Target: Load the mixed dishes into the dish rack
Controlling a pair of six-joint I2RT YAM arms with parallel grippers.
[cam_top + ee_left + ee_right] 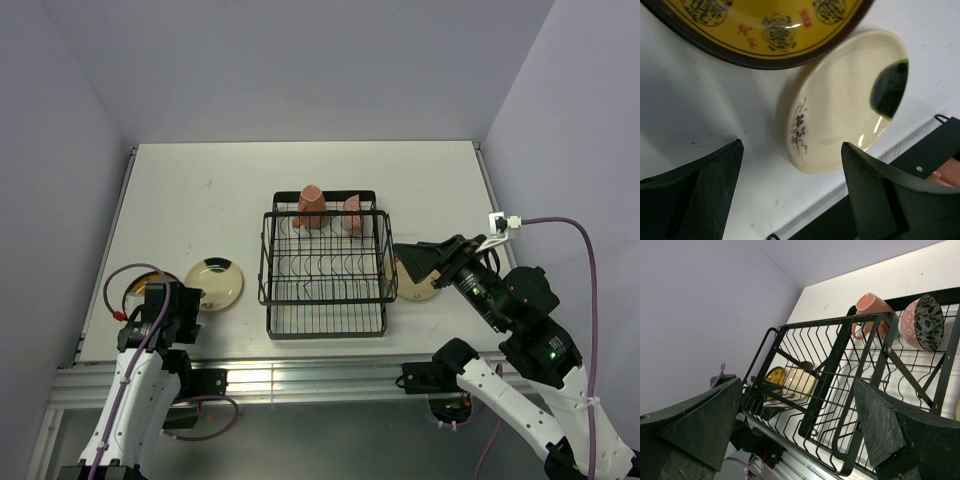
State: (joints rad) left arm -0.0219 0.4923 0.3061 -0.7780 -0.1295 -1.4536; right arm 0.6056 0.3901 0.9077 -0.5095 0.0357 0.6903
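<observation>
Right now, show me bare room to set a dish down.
Free: the far table strip behind the dish rack, and the patch beyond the left cream plate. The rack's near slots are empty. Crowded: near left, yellow plate beside that cream plate; right of the rack, second cream plate by the right gripper.

My left gripper (792,145) is matte black, and so is my right gripper (799,381). The yellow plate (765,25) has a dark brown rim, dark round motifs and small red characters. The cream plate (840,105) carries a black sprig mark near its edge and a dark green blotch at the rim. The rack (828,385) is black wire. The mug (872,310) is salmon pink. The bowl (922,322) is pink and finely speckled outside, dark grey with a leaf pattern inside. The table (200,200) is white, the walls (300,60) pale lilac, my right arm's cable (570,225) purple.
</observation>
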